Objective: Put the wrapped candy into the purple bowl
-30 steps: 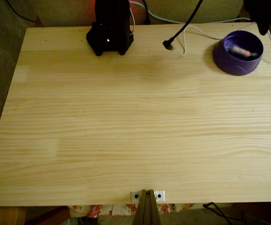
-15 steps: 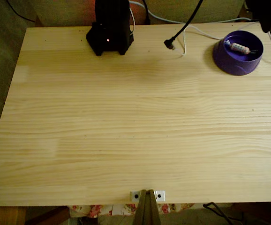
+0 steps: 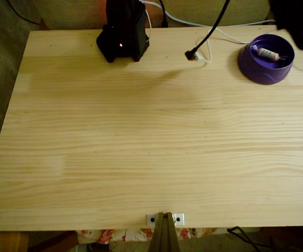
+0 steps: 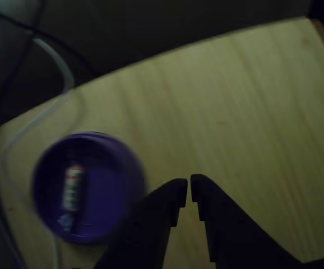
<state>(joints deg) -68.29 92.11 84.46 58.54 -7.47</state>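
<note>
The wrapped candy (image 3: 267, 52) lies inside the purple bowl (image 3: 261, 73) at the far right corner of the table in the fixed view. The other view looks down on the same bowl (image 4: 135, 178) with the candy (image 4: 71, 189) lying on its floor, white with a pink band. My gripper (image 4: 188, 188) hangs over bare wood just right of the bowl. Its dark fingers are nearly together with nothing between them. A dark part of my arm (image 3: 294, 20) looms over the top right corner in the fixed view.
My arm's black base (image 3: 122, 32) stands at the back left of the wooden table (image 3: 151, 136). A black cable plug (image 3: 191, 53) and a white cable (image 3: 206, 52) lie between base and bowl. A metal bracket (image 3: 164, 218) sits at the front edge.
The candy was a blur in the bowl a second ago and now lies still. The dark arm part shifted a little at the top right, and the black cable plug moved slightly right.
</note>
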